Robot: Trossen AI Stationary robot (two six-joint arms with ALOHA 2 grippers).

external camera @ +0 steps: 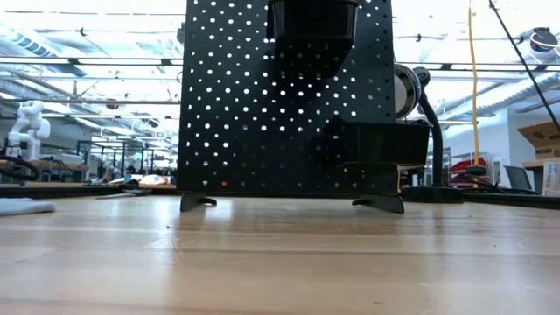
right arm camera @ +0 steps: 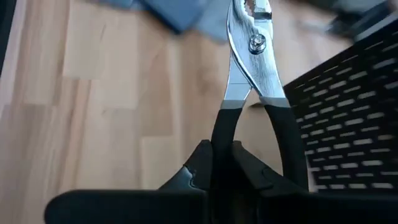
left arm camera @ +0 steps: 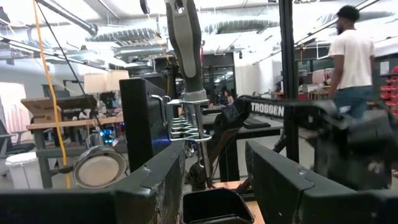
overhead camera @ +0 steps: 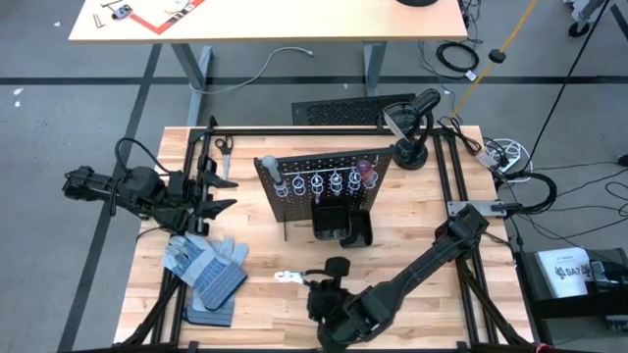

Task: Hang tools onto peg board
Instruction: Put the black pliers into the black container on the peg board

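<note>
**benchlurker:** so where was everything at that point?

**me:** My right gripper (right arm camera: 222,163) was low over the near edge of the bench (overhead camera: 442,235), fingers pinched together on one black handle of the pliers (right arm camera: 252,68). The silver head stuck out past my fingers, toward the work gloves (overhead camera: 206,270) by the near left corner. Next to the pliers stood the black peg board.

**benchlurker:** and the board?

**me:** The peg board (overhead camera: 329,181) stood upright mid-bench, rings along its top row with a few tools already hanging, black bin (overhead camera: 341,226) on its near face.

**benchlurker:** other arm?

**me:** My left gripper (overhead camera: 211,201) waited at the left edge, fingers spread with nothing between them, aimed at the board. A person in a white shirt (left arm camera: 351,56) stood off in the room.
</note>
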